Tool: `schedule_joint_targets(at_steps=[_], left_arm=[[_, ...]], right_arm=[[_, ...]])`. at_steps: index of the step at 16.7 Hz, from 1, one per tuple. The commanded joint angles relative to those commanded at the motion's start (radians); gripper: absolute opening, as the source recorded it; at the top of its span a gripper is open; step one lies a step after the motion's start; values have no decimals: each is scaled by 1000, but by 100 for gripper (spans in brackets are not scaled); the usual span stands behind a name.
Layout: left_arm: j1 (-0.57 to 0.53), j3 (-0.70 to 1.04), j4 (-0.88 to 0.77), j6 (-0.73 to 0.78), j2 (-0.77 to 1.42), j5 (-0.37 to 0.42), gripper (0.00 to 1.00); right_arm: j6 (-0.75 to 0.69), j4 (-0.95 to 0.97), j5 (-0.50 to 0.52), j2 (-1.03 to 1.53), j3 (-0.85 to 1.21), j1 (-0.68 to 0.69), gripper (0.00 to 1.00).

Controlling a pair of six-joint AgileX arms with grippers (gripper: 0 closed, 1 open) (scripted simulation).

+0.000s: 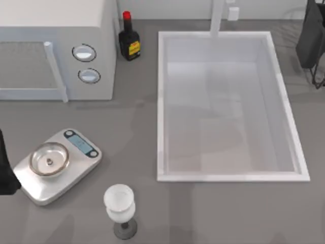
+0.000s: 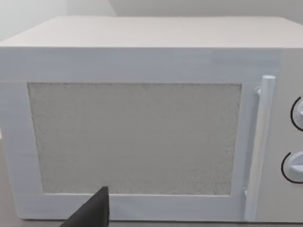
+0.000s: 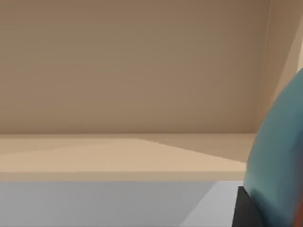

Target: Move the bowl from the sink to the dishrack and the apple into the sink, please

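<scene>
Left of the sink stand one microwave, one sauce bottle, one kitchen scale and one wine glass. The left arm sits at the table's left edge, the right one is at a wooden shelf with the teal bowl at its fingers; their grip cannot be judged.

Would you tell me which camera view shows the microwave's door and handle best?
The left wrist view: the microwave faces it squarely, with the door's speckled window, the upright handle and part of two knobs. The top view gives its roof, front edge and both knobs from above. The right wrist view looks elsewhere.

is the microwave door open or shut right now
Shut. In the left wrist view the microwave door lies flush with its front, handle upright beside the dials; the top view shows no door swung out.
</scene>
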Motion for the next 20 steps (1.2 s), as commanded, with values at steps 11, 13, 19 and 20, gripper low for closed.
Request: schedule_joint_targets(at_steps=[11, 13, 19, 20], left_arm=[[0, 0, 0, 0, 0, 0, 100], [0, 0, 0, 0, 0, 0, 100], [0, 0, 0, 0, 0, 0, 100], [0, 0, 0, 0, 0, 0, 100]], right_arm=[[-1, 300, 44, 203, -104, 32, 0], [-1, 452, 63, 284, -159, 50, 0], [-1, 794, 112, 465, -321, 104, 0], [-1, 817, 116, 479, -335, 109, 0]])
